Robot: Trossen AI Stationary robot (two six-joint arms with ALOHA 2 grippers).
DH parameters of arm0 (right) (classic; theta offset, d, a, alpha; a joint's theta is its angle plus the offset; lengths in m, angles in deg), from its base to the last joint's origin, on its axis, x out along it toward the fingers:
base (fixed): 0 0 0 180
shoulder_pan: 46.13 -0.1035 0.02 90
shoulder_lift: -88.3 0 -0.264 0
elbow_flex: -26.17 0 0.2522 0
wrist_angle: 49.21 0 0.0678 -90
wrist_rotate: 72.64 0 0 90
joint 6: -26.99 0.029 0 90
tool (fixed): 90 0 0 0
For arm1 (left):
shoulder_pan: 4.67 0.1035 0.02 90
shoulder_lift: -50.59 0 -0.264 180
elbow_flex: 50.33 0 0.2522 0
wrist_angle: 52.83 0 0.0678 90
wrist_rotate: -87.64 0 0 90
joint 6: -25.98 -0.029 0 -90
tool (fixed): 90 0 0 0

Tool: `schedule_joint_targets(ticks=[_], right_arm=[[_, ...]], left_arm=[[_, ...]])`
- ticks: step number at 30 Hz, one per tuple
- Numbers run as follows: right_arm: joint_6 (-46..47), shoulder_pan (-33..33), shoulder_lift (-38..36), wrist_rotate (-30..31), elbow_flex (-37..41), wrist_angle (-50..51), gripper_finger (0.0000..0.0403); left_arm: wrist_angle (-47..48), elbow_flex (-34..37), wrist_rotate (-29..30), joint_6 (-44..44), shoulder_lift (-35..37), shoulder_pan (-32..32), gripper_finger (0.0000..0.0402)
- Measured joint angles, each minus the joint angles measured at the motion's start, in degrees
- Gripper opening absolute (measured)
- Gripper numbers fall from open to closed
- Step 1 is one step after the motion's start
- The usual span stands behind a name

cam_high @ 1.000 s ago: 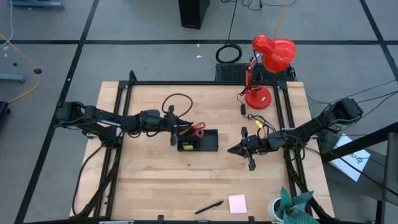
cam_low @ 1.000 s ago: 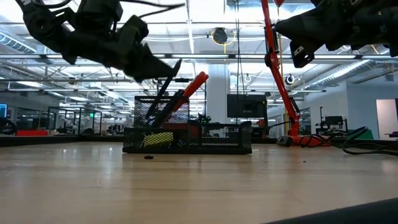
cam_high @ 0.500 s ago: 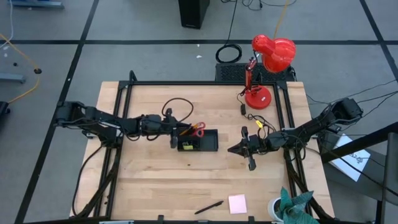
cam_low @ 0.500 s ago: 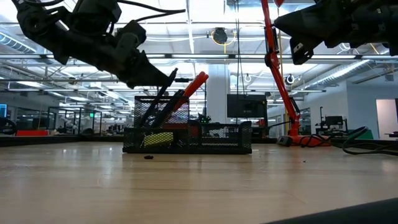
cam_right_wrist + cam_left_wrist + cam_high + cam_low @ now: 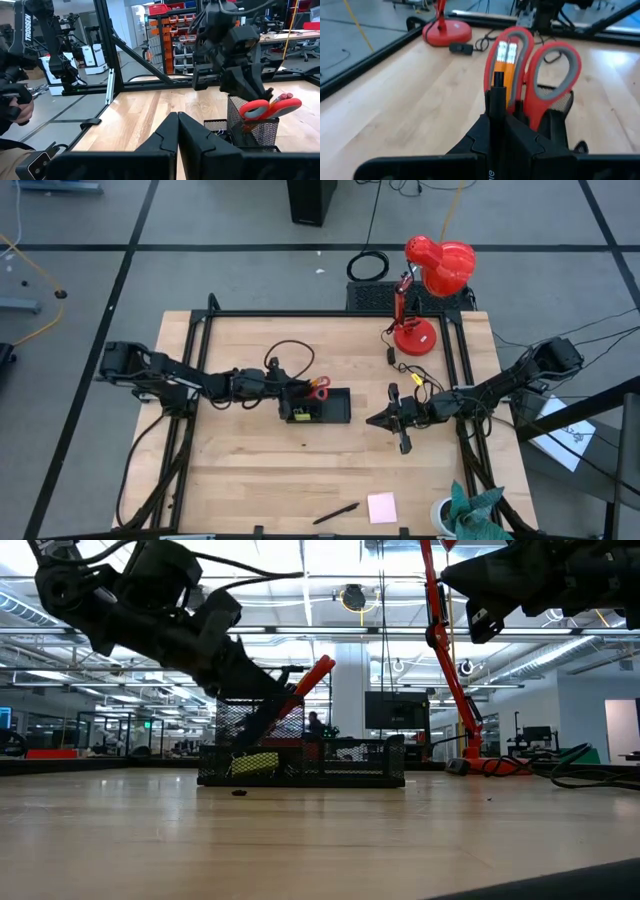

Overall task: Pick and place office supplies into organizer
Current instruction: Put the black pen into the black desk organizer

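Observation:
The organizer (image 5: 335,408), a black mesh tray with a taller cup (image 5: 258,730) at its left end, stands mid-table. Red-handled scissors (image 5: 552,65) and two orange pencils (image 5: 506,52) stick up out of the cup. My left gripper (image 5: 497,125) hangs over the cup, reaching in from the table's left, shut on a black pen (image 5: 496,97). My right gripper (image 5: 372,420) hovers shut and empty to the right of the organizer. Another black pen (image 5: 335,513) and a pink sticky-note pad (image 5: 381,507) lie flat near the table's near edge. My left gripper pinches the black pen near its upper end (image 5: 496,107) between its two fingers. The fingers (image 5: 262,685) slant down from the table's left. The pen tilts, and its lower part (image 5: 248,728) reaches down into the mesh cup beside the scissors and pencils.
A red desk lamp (image 5: 425,290) stands at the far right with cables (image 5: 285,345) trailing across the far half of the table. A small dark clip (image 5: 238,792) lies in front of the organizer. Black frame rails (image 5: 195,380) run along both sides.
My left gripper has sunk and moved toward the organizer, rolling slightly, still shut on the pen. The pen has gone down into the mesh cup. My right arm has kept still.

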Motion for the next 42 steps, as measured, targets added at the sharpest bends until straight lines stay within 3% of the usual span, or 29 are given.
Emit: schedule_joint_targets(ticks=[16, 27, 33, 37, 42], right_arm=[[0.0, 0.0, 0.0, 0.0, 0.0, 0.0, 0.0004], [0.0, 0.0, 0.0, -0.1, 0.0, 0.3, 0.0004], [0.0, 0.0, 0.0, -0.1, 0.0, 0.4, 0.0004], [0.0, 0.0, 0.0, -0.1, 0.0, 0.4, 0.0004], [0.0, 0.0, 0.0, -0.1, 0.0, 1.1, 0.0004]], left_arm=[[-2.3, -0.1, -0.3, -2.8, -2.9, -0.7, 0.0046], [-3.0, -0.1, 1.9, -4.9, -2.9, -1.7, 0.0149], [-5.5, 0.0, 2.7, -6.7, -2.6, -2.2, 0.0181], [-7.1, -0.6, 1.7, -6.9, -1.9, -4.2, 0.0182], [-2.5, -4.4, 1.3, -8.2, -1.5, -10.6, 0.0164]])
